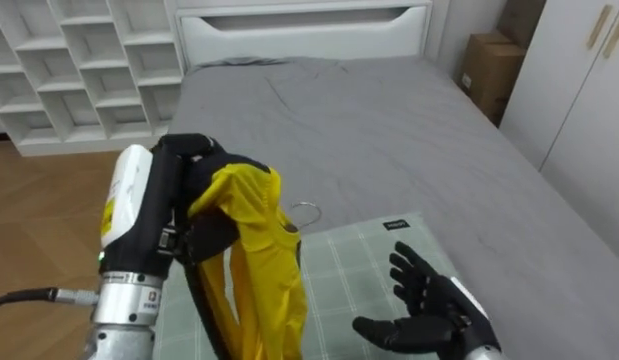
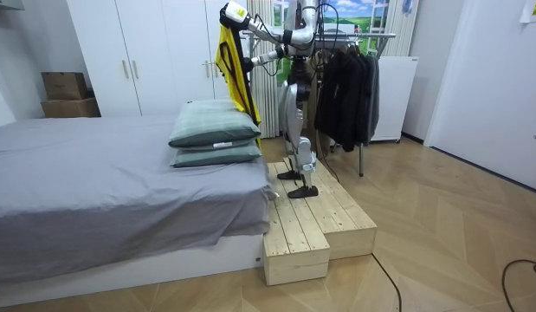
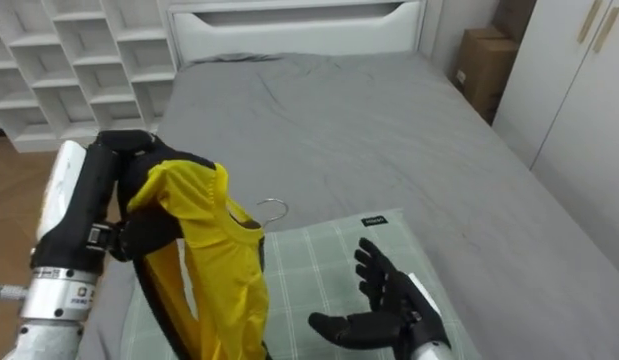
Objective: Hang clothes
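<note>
A humanoid robot stands on a pale wooden platform (image 2: 311, 227) at the foot of a grey-covered bed (image 1: 389, 130). Its left hand (image 1: 189, 170) is held high, clenched round the shoulder of a limp yellow garment (image 1: 257, 260) on a hanger, whose thin metal hook (image 1: 305, 210) pokes out at the collar. The right hand (image 1: 429, 315) hovers with fingers spread, holding nothing, above a green checked pillow (image 1: 359, 265). The cloth looks light, soft and apt to slide off; the hook seems the surest hold. A metal clothes rack of dark garments (image 2: 345, 78) stands behind the robot, so a turn away from bed and pillow looks necessary.
</note>
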